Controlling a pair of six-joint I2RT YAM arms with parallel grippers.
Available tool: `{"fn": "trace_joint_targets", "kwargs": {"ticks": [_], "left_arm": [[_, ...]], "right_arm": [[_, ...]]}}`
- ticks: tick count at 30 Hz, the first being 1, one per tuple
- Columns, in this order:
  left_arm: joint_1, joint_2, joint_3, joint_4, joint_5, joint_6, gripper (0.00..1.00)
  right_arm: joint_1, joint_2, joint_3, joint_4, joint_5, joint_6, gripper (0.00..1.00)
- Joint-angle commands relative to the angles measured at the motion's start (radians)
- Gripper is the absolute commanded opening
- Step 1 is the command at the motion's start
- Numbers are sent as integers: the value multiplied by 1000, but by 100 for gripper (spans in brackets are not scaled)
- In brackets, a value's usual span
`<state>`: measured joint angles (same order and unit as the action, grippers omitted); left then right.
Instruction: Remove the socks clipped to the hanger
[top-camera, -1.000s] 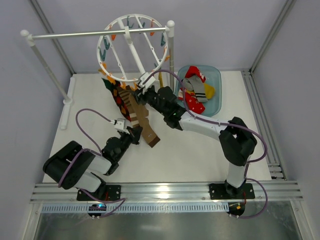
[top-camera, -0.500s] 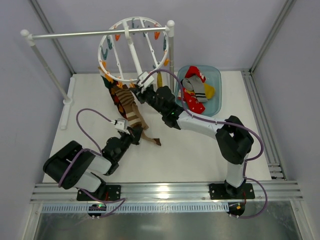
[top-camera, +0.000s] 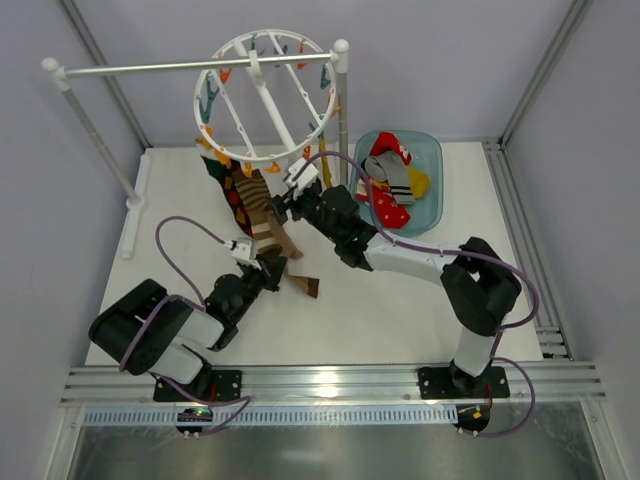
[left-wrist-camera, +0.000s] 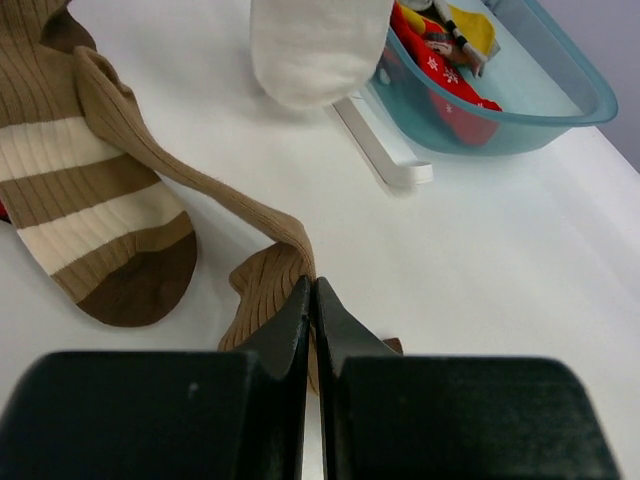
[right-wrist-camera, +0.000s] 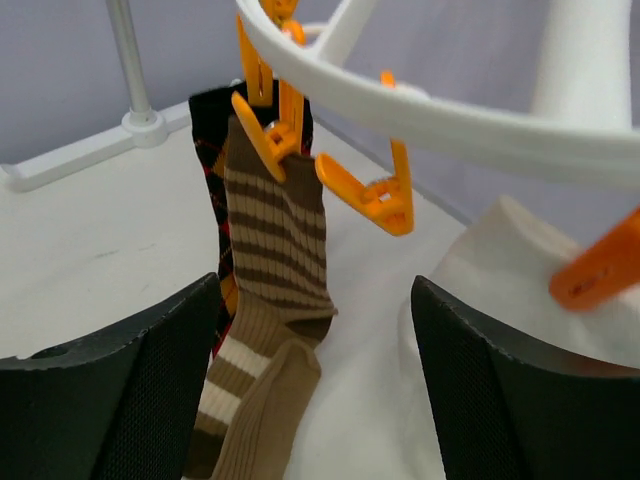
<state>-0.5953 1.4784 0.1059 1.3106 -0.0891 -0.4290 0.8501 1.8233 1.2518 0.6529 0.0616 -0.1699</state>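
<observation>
The white round hanger (top-camera: 262, 98) hangs from the rail, its ring (right-wrist-camera: 430, 112) above my right gripper. A brown-and-tan striped sock (right-wrist-camera: 270, 235) hangs from an orange clip (right-wrist-camera: 262, 125), with a dark argyle sock (right-wrist-camera: 208, 180) behind it. A white sock (right-wrist-camera: 500, 275) hangs to the right. A tan ribbed sock (left-wrist-camera: 205, 195) stretches down to my left gripper's tips. My right gripper (top-camera: 279, 206) (right-wrist-camera: 315, 345) stands open just below the clips, holding nothing. My left gripper (top-camera: 271, 263) (left-wrist-camera: 313, 290) is shut, its tips pinching the tan sock.
A teal bin (top-camera: 433, 160) (left-wrist-camera: 560, 105) at the back right holds several loose socks. The straight white rail stand (top-camera: 150, 70) crosses the back, one post (top-camera: 342, 110) beside the hanger. An empty orange clip (right-wrist-camera: 375, 195) hangs between my right fingers' line of sight.
My right gripper closed up at the clips, tilting the hanger, then opened and drew back and down. The hanger swung back level. The tan sock's lower end has slackened on the table.
</observation>
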Motion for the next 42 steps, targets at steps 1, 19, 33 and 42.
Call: {"fn": "trace_joint_targets", "kwargs": {"ticks": [1, 19, 33, 42], "left_arm": [[-4, 3, 2, 203, 25, 27, 0], [-317, -113, 458, -454, 44, 245, 0], [-245, 354, 1270, -764, 116, 362, 0], [-150, 646, 1601, -824, 187, 263, 0]], "right_arm": [[4, -155, -103, 86, 52, 13, 78], [-80, -817, -663, 110, 580, 53, 100], [-332, -1239, -934, 73, 535, 253, 100], [-347, -1253, -966, 102, 586, 217, 100]]}}
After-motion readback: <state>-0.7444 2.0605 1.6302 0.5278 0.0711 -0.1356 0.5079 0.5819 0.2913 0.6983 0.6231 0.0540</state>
